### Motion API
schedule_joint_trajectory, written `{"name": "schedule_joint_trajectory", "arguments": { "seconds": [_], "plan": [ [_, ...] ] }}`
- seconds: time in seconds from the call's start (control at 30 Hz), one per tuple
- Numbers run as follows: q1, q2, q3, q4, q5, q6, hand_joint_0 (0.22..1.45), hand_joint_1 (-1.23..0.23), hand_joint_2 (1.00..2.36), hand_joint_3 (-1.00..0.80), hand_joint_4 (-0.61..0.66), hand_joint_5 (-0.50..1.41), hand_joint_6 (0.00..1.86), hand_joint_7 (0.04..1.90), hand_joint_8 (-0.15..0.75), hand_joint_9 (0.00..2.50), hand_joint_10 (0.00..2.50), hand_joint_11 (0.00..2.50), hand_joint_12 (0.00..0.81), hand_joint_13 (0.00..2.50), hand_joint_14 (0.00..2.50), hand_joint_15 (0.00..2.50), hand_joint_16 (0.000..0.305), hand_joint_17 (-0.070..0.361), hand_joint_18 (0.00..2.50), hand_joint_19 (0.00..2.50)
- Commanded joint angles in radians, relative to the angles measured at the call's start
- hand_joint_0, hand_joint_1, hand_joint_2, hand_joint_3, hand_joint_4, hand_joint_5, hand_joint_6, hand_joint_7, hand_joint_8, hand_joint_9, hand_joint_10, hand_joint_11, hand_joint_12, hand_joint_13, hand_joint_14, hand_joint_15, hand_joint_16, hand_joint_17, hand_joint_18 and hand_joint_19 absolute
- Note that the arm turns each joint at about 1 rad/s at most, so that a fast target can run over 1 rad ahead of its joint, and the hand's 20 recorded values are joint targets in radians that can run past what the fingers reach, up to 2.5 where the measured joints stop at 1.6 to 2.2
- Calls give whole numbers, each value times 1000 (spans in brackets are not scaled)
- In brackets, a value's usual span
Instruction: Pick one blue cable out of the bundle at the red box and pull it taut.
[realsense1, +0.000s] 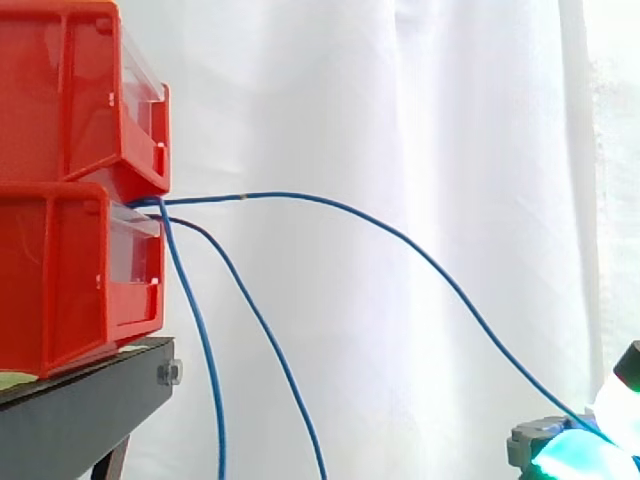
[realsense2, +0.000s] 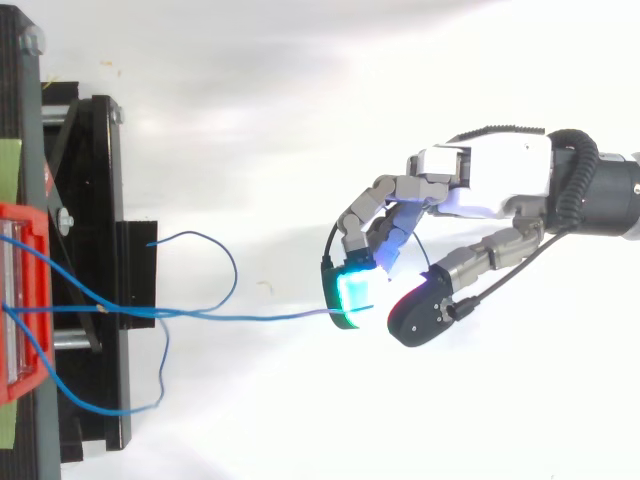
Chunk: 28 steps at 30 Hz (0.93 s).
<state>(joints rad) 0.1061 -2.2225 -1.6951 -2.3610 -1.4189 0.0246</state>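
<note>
Pinching one blue cable (realsense1: 400, 235) between curled fingers of the hand (realsense2: 480, 185), low and well apart from the stacked red bins (realsense1: 60, 270). Sagging in a long arc from the bins' front, not taut. Beside the black stand (realsense1: 80, 410), two loose cables (realsense1: 205, 340); behind, a white curtain (realsense1: 400, 100).

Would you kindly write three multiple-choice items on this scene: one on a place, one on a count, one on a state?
1. The blue cables leave: A between the stacked red bins; B above both bins; C below both bins.
2. Blue cables at the bins: A one; B three; C five.
3. The cable to the hand is: A bowed; B straight and taut; C cut.
Answers: 1 A, they emerge where the bins meet; 2 B, two hang, one reaches the hand; 3 A, it arcs downward in the side view.
</note>
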Motion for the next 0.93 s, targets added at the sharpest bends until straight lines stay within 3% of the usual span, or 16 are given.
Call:
{"name": "schedule_joint_trajectory", "arguments": {
  "seconds": [0.0, 0.9],
  "plan": [
    [0, 0, 0, 0, 0, 0, 632, -712, 1025, -104, -221, -177, 954, 1092, 167, 1034, 8, 1300, 353, 776, 19, 609, 45, 102, 603, 490],
    [0, 0, 0, 0, 0, 0, 635, -708, 1024, -109, -206, -179, 954, 1098, 173, 1017, 9, 1257, 355, 772, 21, 601, 44, 100, 607, 490]
  ]
}}
